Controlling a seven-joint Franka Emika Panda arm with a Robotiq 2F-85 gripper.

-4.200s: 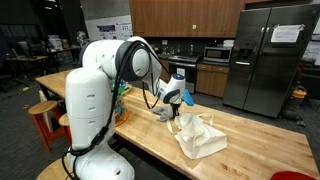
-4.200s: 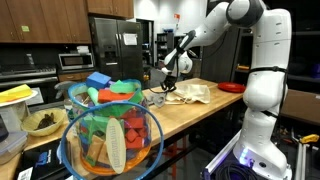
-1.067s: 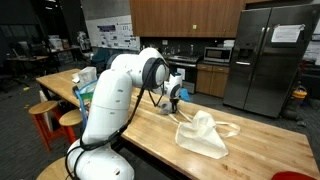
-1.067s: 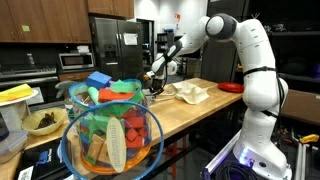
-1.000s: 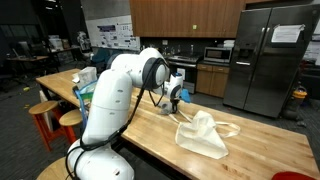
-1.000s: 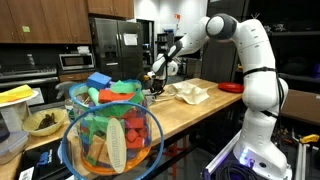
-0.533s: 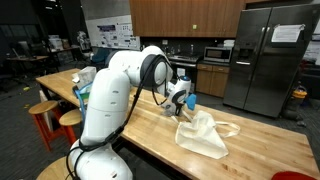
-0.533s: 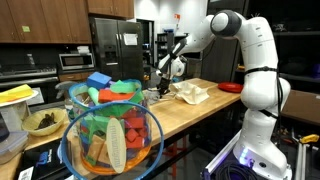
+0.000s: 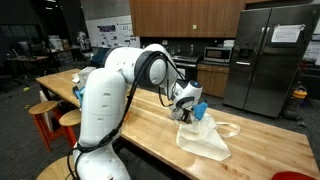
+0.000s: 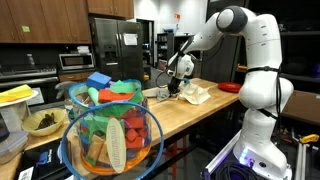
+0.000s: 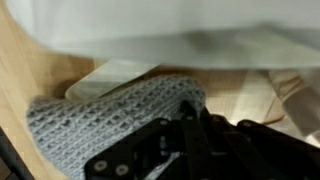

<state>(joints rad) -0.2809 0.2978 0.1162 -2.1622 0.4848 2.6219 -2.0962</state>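
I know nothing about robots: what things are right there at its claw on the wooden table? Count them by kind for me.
Grey knitted cloth, pinched in the gripper: 1
White bag, lying on the table just beside it: 1
Total: 2

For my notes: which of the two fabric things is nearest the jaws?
The grey knitted cloth: in the wrist view the shut jaws grip it, while the white bag lies beyond it.
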